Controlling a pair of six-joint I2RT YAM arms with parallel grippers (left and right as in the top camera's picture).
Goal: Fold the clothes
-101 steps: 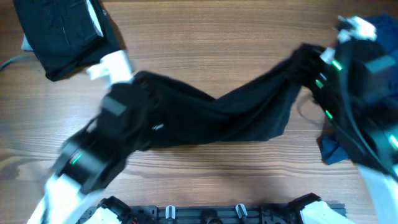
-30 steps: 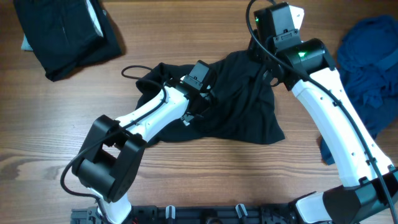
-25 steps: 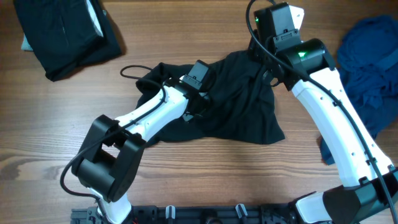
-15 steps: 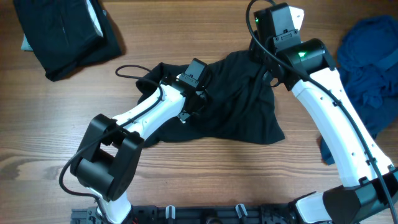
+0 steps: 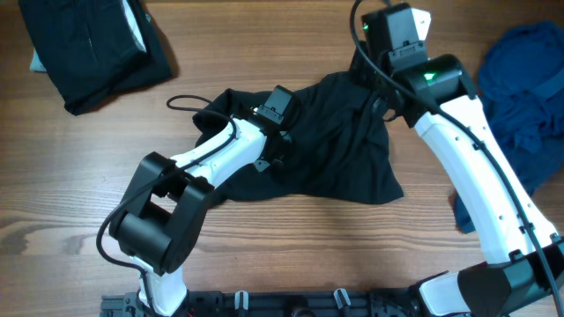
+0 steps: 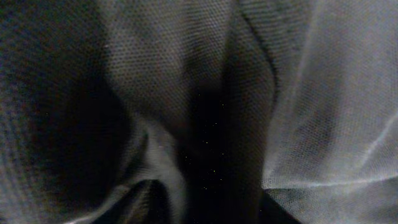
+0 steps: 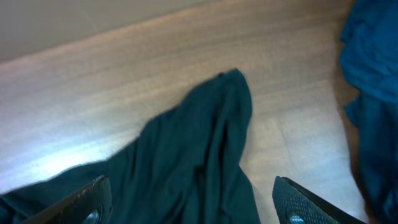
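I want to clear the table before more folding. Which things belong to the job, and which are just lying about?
Job: crumpled black fabric shirt, in the middle; folded black fabric garment, far left; bunched dark blue fabric garment, right edge.
Lying about: white flat item showing beneath the folded black garment, kind unclear.

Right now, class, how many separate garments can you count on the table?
3: a folded black one at the far left, a crumpled black shirt in the middle, and a dark blue heap at the right, which may hide more.
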